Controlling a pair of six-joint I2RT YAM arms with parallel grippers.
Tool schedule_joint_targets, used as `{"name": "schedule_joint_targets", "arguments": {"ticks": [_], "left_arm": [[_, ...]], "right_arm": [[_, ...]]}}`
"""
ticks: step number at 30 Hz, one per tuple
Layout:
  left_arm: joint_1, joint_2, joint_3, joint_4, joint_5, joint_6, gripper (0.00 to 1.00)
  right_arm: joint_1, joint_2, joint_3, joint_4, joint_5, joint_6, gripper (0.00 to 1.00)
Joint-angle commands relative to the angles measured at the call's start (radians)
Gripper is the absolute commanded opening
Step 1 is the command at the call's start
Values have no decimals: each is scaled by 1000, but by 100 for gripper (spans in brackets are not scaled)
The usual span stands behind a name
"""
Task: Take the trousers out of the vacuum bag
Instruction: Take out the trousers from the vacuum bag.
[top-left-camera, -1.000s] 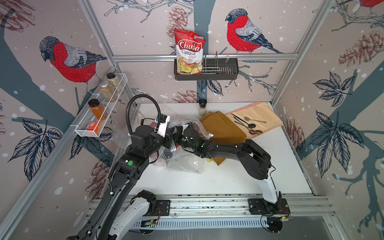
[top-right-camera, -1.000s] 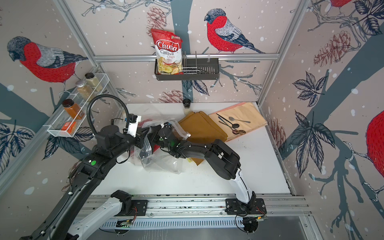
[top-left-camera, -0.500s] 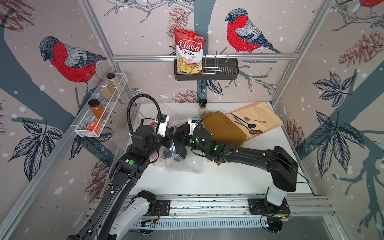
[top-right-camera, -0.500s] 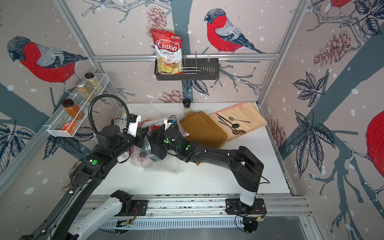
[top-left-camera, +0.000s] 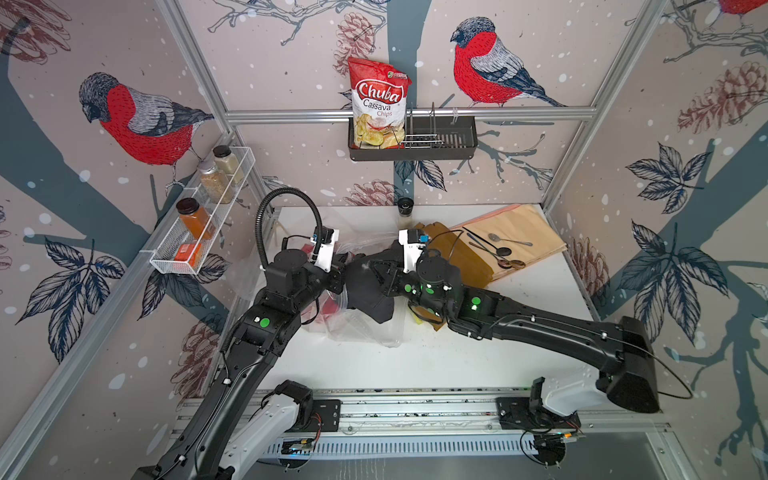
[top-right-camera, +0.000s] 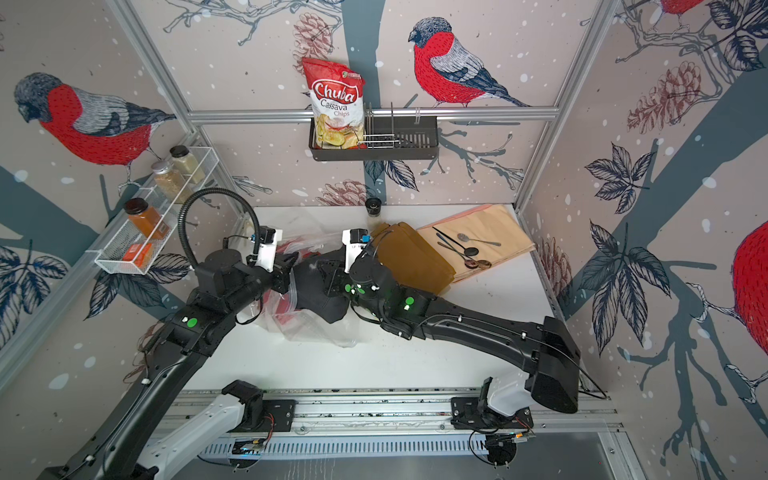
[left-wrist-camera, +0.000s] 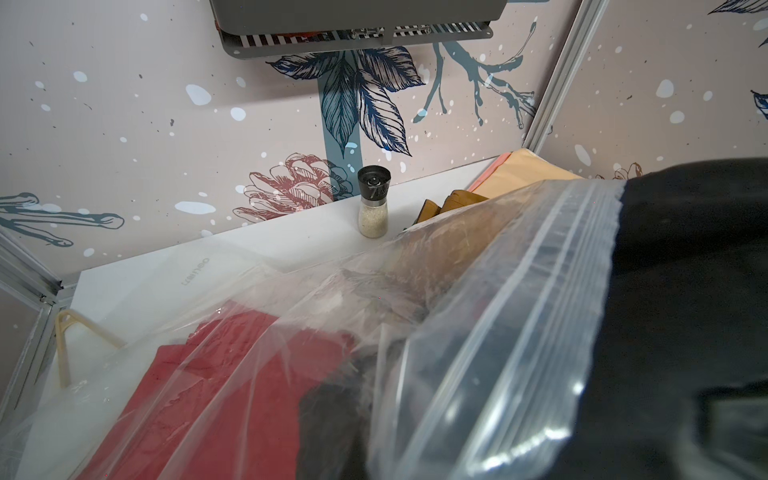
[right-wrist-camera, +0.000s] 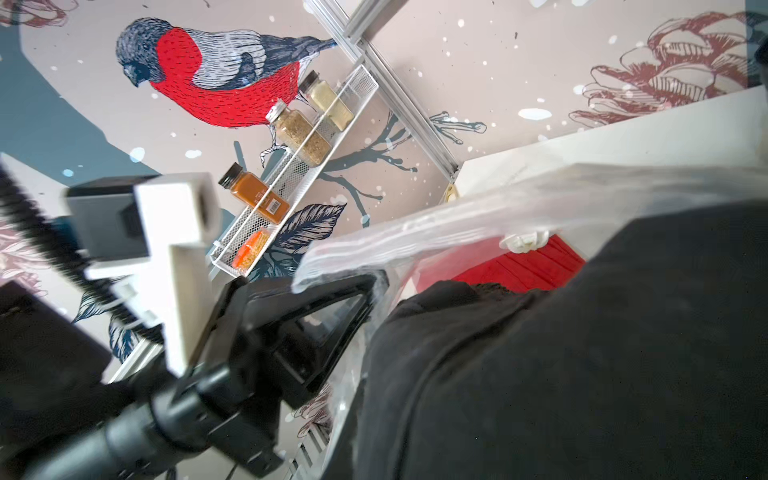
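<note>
While the left gripper (top-left-camera: 340, 270) pinches the bag (left-wrist-camera: 519, 332) at its zip rim, jaws fully closed, my right gripper (top-left-camera: 380, 272) is clamped on the dark trousers (top-left-camera: 370, 303). Its jaws are buried in the cloth, and the bundle hangs half out of the mouth above the table (top-left-camera: 415, 365). I'd draw it out level along the opening, toward the brown pair (top-left-camera: 469, 266), with the rim taut so the plastic doesn't drag. A red pair (left-wrist-camera: 216, 374) lies inside.

Three spice jars (top-left-camera: 212, 180), one vacuum bag (top-left-camera: 365, 328)
</note>
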Motion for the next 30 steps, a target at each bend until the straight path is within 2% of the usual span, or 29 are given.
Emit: {"name": "schedule_joint_targets", "arguments": {"ticks": [1,10,18,24,30], "left_arm": [[1,6,-10,37,-18,-10,0],[1,29,-36,52,-61,-23,0],[1,38,-30,24,-118,-35,0],[1,-5,-15,-26,-158,-27,0],[1,-30,49,-114,-274,-43,0]], "right_arm": [[7,-78,-11,109,33,-77,0],[11,-232,30,39,0,-131,0],[-11,-309,74,-10,77,-184,0],[-130,-322,54,21,48,-158,0],[-265,-288,50,67,20,-165,0]]}}
